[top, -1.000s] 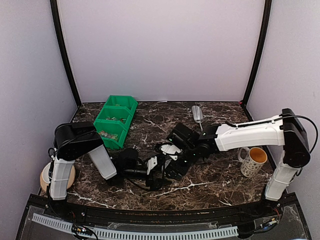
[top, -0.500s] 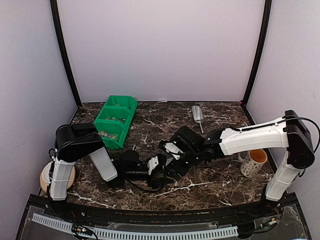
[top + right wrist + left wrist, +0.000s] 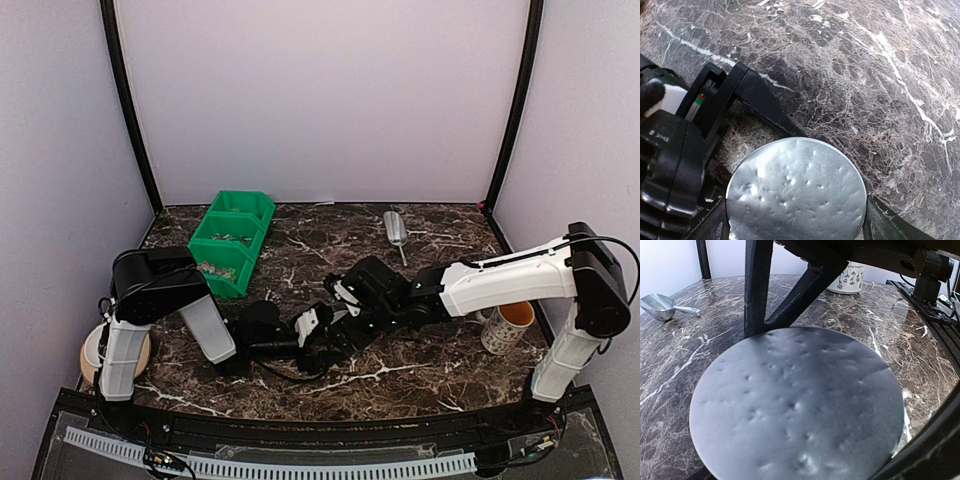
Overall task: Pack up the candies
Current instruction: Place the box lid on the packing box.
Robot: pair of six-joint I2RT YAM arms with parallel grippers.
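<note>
The candies show only as tiny mixed-colour specks in the compartments of the green bin [image 3: 214,266]. Both grippers meet at the table's middle on a small round tub with a dimpled silvery lid [image 3: 796,192], which fills the left wrist view [image 3: 795,405]. My left gripper [image 3: 316,334] [image 3: 800,440] lies low on the table and reaches around the tub from the left; one finger [image 3: 925,445] hugs its rim. My right gripper [image 3: 346,318] [image 3: 797,220] reaches in from the right, with its fingers [image 3: 885,220] on either side of the lid.
A patterned mug [image 3: 508,325] [image 3: 847,280] stands at the right by the right arm's base. A metal scoop [image 3: 395,228] [image 3: 660,306] lies at the back. The green bin stands at the back left. A tan round object [image 3: 96,358] sits beside the left arm's base.
My right arm has shifted slightly and turned its gripper at the tub. The left arm has stayed in place.
</note>
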